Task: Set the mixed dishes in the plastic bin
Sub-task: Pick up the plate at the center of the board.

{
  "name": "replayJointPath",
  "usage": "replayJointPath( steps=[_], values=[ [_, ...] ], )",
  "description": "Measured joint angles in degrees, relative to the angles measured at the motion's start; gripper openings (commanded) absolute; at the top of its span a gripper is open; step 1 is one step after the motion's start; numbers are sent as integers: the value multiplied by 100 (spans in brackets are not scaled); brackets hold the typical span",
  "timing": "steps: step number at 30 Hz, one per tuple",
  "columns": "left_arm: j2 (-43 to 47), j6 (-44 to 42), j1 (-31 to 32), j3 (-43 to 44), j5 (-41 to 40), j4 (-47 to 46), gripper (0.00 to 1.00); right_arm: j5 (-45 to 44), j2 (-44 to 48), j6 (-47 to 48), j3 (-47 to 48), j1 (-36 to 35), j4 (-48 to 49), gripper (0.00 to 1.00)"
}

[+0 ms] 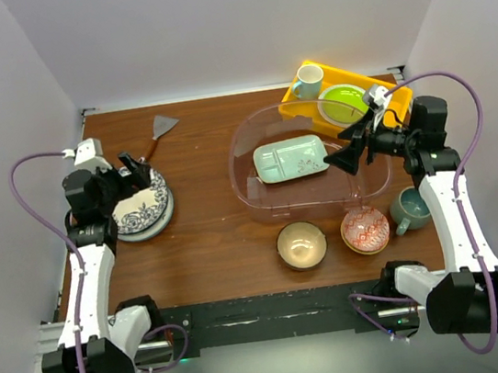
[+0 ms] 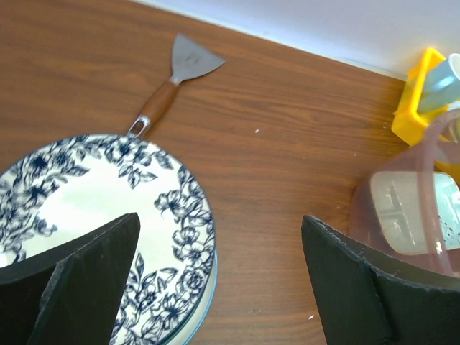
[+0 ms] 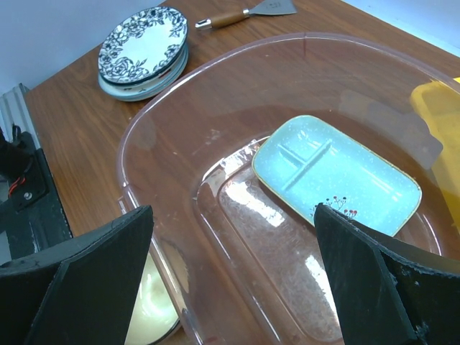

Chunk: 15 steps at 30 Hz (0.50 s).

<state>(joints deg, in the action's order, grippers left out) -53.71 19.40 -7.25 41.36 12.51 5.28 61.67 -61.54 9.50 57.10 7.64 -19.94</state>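
The clear plastic bin (image 1: 307,204) stands right of centre and holds a pale blue-green divided plate with red fruit marks (image 1: 290,158), which also shows in the right wrist view (image 3: 338,169). The blue floral plate (image 1: 141,208) tops a small stack at the left; only a teal edge of the plate below shows (image 2: 205,295). The tan bowl (image 1: 301,243), red-patterned bowl (image 1: 364,229) and grey-teal mug (image 1: 410,208) stand in front of the bin. My left gripper (image 1: 140,172) is open and empty over the floral plate's edge (image 2: 93,187). My right gripper (image 1: 349,156) is open and empty above the bin's right side (image 3: 136,144).
A yellow tray (image 1: 298,103) behind the bin holds a lime-green plate (image 1: 343,104) and a white mug (image 1: 309,80). A metal spatula with a wooden handle (image 1: 159,132) lies at the back left. White walls close in the table on three sides.
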Motion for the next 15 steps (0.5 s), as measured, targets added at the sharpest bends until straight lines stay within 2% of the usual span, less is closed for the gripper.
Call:
replayJointPath(
  steps=[8,15],
  values=[
    [-149,282,-706,-90,282,-98,100,90,-9,24,0,-2,-37,98],
    [-708,409,-1305,-90,361,-140,92,90,-20,24,0,-59,-120,98]
  ],
)
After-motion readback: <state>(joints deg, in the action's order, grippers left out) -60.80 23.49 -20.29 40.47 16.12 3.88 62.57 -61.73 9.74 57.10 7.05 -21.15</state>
